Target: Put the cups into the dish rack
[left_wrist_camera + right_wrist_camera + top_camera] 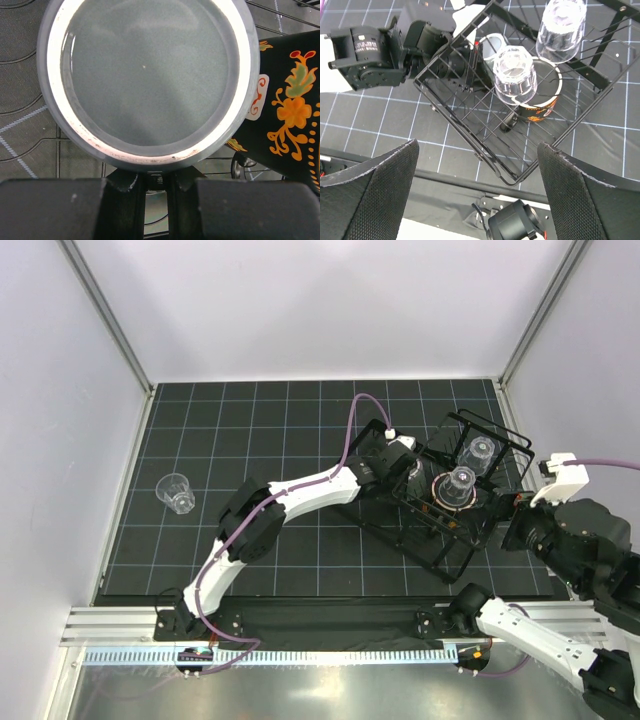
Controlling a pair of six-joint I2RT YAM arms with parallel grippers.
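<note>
Inside dish rack [465, 132], left hand [155, 176] pinching grey cup [150, 75] (mug [290, 100] beside)

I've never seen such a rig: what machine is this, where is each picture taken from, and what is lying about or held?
Two robot arms are bolted at the near edge of a table. The top picture looks down from above: the left arm reaches into a black wire dish rack, the right arm is beside it. The other two pictures come from a camera on each wrist. The left end effector pinches the rim of a grey cup, which fills its view, next to a printed black mug in the rack. The right end effector is open and empty. A clear tumbler stands upside down, seemingly on the mug, a second tumbler beside it. A loose tumbler lies on the black gridded mat, far left.
</note>
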